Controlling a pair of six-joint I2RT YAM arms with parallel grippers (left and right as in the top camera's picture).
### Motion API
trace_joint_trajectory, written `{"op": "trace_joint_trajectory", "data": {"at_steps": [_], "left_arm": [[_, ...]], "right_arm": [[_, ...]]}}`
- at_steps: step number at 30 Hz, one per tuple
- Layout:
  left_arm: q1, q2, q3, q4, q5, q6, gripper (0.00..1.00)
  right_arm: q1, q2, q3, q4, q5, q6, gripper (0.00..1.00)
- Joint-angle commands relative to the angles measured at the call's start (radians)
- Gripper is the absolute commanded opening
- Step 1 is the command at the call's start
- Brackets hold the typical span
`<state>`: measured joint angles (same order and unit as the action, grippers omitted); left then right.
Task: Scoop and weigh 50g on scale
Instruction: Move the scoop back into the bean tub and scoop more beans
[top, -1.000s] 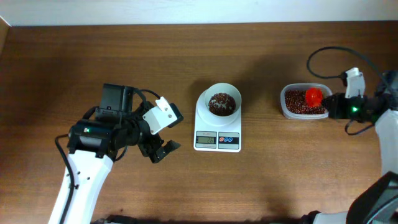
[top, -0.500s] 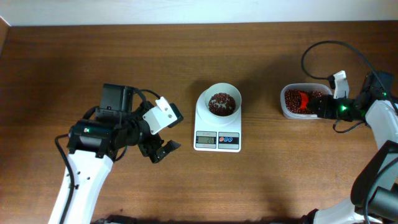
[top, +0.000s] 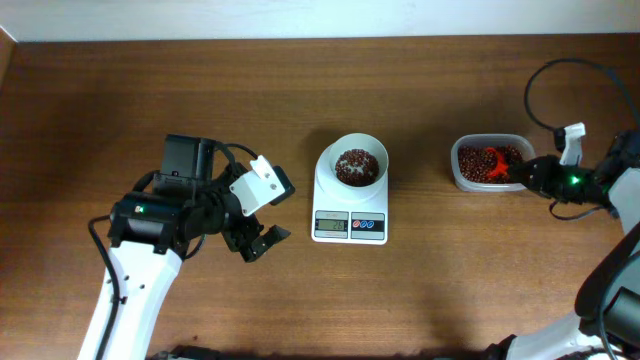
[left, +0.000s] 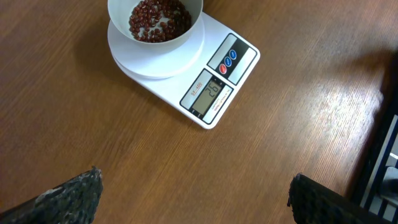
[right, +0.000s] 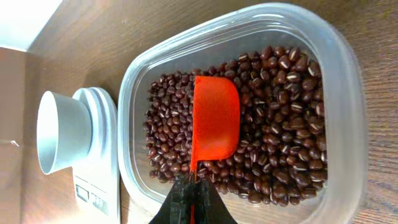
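Note:
The white scale (top: 350, 227) sits mid-table with a white bowl (top: 352, 162) of red-brown beans on its platter. Through the left wrist camera the scale (left: 214, 87) and bowl (left: 155, 22) lie ahead of my left gripper (left: 195, 177), which is open and holds nothing. That left gripper (top: 262, 235) hovers left of the scale. My right gripper (right: 193, 196) is shut on the handle of a red scoop (right: 214, 124). The scoop rests on the beans in the clear tub (right: 348, 93), with no beans showing on it. From overhead, the scoop (top: 495, 160) lies inside the tub (top: 487, 182).
The tub stands to the right of the scale, near the right arm (top: 600, 185). A black cable (top: 545, 85) loops above that arm. Bare wooden tabletop (top: 440, 290) lies in front of the scale. The right wrist view also catches the scale (right: 99, 180) and bowl (right: 59, 130) beyond the tub.
The right gripper pushed left into the tub with the scoop, then drew back to the right, and the scoop now lies lower on the beans. The left arm has not moved.

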<state>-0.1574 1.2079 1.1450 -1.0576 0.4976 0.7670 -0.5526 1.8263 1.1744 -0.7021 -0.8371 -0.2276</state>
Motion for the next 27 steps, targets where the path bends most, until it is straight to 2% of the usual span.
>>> {"op": "trace_joint_trajectory", "data": {"at_steps": [1, 4, 8, 15, 21, 27], "left_arm": [[0.005, -0.011, 0.019, 0.001, 0.003, 0.006, 0.99], [0.005, -0.011, 0.019, 0.001, 0.003, 0.006, 0.99], [0.005, -0.011, 0.019, 0.001, 0.003, 0.006, 0.99], [0.005, -0.011, 0.019, 0.001, 0.003, 0.006, 0.99], [0.005, -0.011, 0.019, 0.001, 0.003, 0.006, 0.99], [0.005, -0.011, 0.019, 0.001, 0.003, 0.006, 0.99]], "right_arm": [[-0.005, -0.051, 0.005, 0.0, -0.032, -0.003, 0.04], [-0.008, -0.069, 0.005, -0.001, -0.035, 0.034, 0.04], [-0.055, -0.07, 0.005, -0.004, -0.18, 0.038, 0.04], [-0.122, -0.07, 0.005, -0.067, -0.189, 0.053, 0.04], [-0.124, -0.07, 0.005, -0.096, -0.224, 0.064, 0.04], [-0.124, -0.07, 0.005, -0.095, -0.383, 0.065, 0.04]]}}
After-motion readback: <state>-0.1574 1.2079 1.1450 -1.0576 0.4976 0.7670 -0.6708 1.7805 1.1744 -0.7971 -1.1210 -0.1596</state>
